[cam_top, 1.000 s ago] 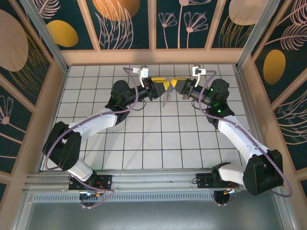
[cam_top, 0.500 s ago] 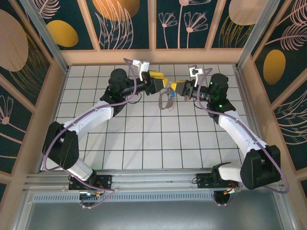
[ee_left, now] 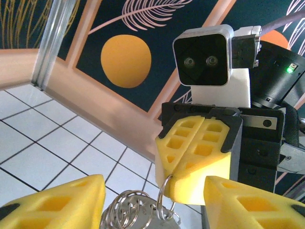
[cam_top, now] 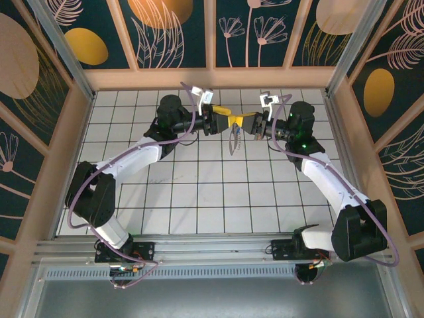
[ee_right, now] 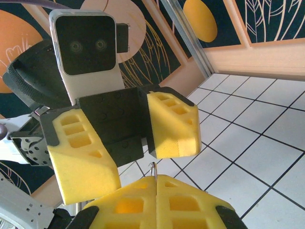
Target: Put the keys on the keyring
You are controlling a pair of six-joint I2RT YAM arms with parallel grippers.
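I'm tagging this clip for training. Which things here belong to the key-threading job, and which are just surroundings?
Job: keyring, pinched in the shut right gripper; open left gripper facing it.
Not the job: white tiled table; leaf-painted wall panels; metal corner post.

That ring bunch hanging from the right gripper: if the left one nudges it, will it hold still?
Probably swings: the keyring dangles freely from the right gripper, pinched by one thin loop. Likely light, and its stacked wire coils may shift separately.
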